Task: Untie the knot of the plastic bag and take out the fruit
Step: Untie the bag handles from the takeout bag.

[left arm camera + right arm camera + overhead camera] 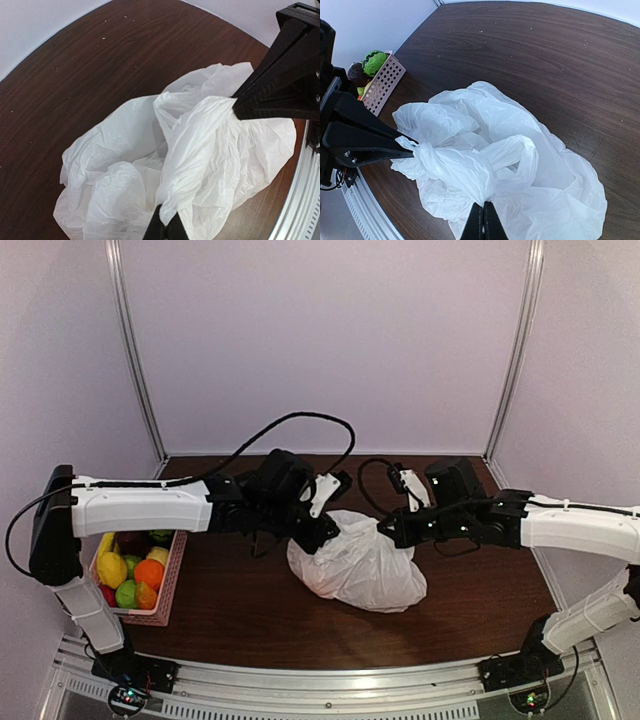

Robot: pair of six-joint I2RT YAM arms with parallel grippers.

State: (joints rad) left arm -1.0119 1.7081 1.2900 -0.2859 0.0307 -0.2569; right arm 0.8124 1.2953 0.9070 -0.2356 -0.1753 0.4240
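Left claw (164,222): jaws shut, tips pinched on a pulled-up ridge of the bag (200,165). The film ran away from the tips in tight pleats. In the right wrist view, these tips held a small twisted bunch of the plastic at the bag's upper left edge.

Right claw (482,220): jaws shut on a twisted bunch of the bag. The bunch ran from the tips across to the left claw. This claw faced the left claw across the top of the bag. The two were near each other, with the bag's crown drawn up between them.

Bag: it sat between and below both claws, with its body resting on the table (250,610). It was thin white film, heavily crinkled, and slightly see-through where it lay in a single layer. The side toward the arm bases was full and rounded. What it held could not be seen.

Farther out, left of the left claw and under that arm, a pink basket (170,585) with perforated walls sat on the table, well apart from the bag. It held fruit (135,570) in yellow, orange, green and red.
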